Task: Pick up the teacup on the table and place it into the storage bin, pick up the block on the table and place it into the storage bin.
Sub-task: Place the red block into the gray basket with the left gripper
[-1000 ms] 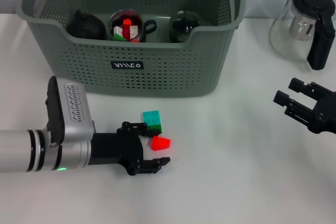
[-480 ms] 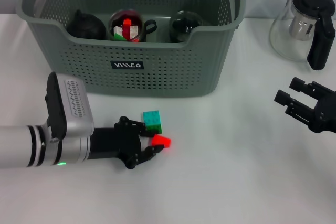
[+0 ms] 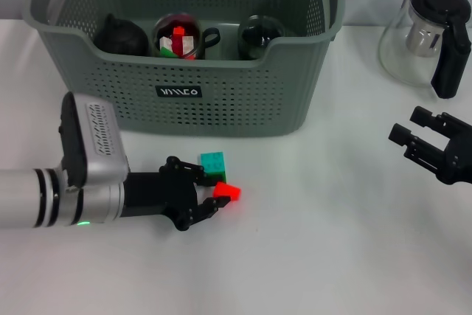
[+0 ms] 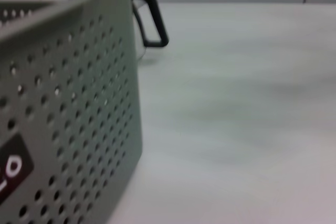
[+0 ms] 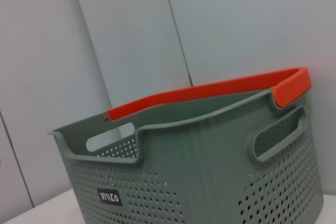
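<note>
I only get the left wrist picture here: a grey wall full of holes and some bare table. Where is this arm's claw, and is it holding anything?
Observer: The head view shows the left claw low over the table in front of the storage bin, closed on a red block.
Operator: Is that the only block out there?
Observer: No, a teal block lies on the table right beside the red one, on the bin's side of it.
Operator: And what's inside the bin?
Observer: Three dark cups in a row; the middle cup has small coloured blocks in it.
</note>
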`<state>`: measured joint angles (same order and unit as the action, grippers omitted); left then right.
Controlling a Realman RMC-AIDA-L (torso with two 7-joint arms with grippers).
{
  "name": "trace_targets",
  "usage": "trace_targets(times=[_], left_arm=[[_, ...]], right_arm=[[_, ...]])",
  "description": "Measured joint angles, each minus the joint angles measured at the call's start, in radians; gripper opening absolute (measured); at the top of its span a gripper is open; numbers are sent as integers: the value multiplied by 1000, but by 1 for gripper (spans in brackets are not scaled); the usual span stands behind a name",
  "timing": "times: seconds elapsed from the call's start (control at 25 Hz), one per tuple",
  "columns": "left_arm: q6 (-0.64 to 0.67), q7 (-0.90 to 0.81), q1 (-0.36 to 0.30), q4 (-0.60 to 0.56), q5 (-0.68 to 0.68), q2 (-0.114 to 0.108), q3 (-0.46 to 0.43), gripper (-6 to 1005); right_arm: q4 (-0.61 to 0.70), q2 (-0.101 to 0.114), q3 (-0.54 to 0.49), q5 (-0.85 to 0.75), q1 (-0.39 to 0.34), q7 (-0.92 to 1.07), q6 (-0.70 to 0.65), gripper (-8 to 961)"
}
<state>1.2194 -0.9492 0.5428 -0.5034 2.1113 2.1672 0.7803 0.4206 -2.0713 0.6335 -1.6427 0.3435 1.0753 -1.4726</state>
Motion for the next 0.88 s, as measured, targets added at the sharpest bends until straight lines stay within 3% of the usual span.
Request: trace_targets(times=[0.12, 0.28, 0.4, 0.6, 0.76, 0.88], left_arm=[[73, -24, -12, -36, 5, -8, -4, 301], [254, -77, -21, -83, 9, -49, -34, 302], [431, -94, -13, -115, 6, -77, -118, 302], [658, -117, 61, -120, -36, -124, -278, 301], [698, -188, 130, -133, -128, -146, -302, 301], [633, -253, 185, -181, -190, -144, -303, 301]], right_arm=[[1, 0, 0, 1, 0, 0, 0, 644], [2, 1, 0, 2, 0, 0, -4, 644], [3, 0, 0, 2, 3, 0, -4, 645], [3, 1, -5, 3, 6, 0, 0, 646], [3, 0, -12, 2, 9, 0, 1, 645], [3, -2, -12, 0, 10, 0, 1, 644]])
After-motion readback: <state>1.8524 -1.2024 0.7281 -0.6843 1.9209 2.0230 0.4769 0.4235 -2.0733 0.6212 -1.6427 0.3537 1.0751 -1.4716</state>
